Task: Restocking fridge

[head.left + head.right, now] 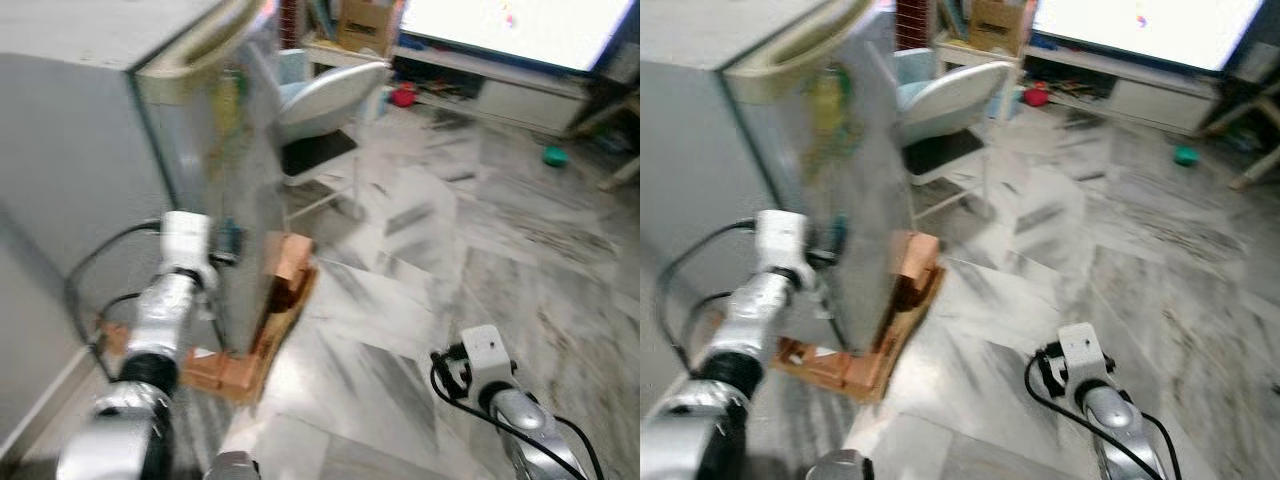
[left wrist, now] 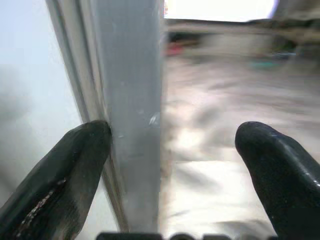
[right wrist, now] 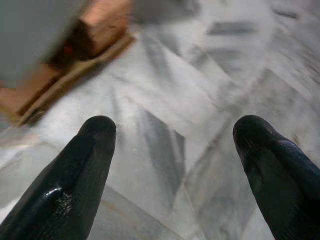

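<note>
With the left gripper [image 2: 170,150] spread wide astride the fridge door [image 2: 127,100] edge, unclamped, it could slip off when pulling; the right gripper [image 3: 172,150] hangs released.

The tall grey metal-skinned fridge [image 1: 80,150] is standing upright at the robot's left, resting on a low platform of reddish-orange bricks and wooden board [image 1: 255,350] that is lifting it off the pale marble floor. Its grey door [image 1: 855,200] is shut, turned edge-on toward the camera, with a cream-coloured plastic trim [image 1: 195,55] running along its top edge. In the left wrist view the door's thin vertical edge [image 2: 127,115] is sitting between two black fingers, one finger [image 2: 75,165] touching it.
</note>
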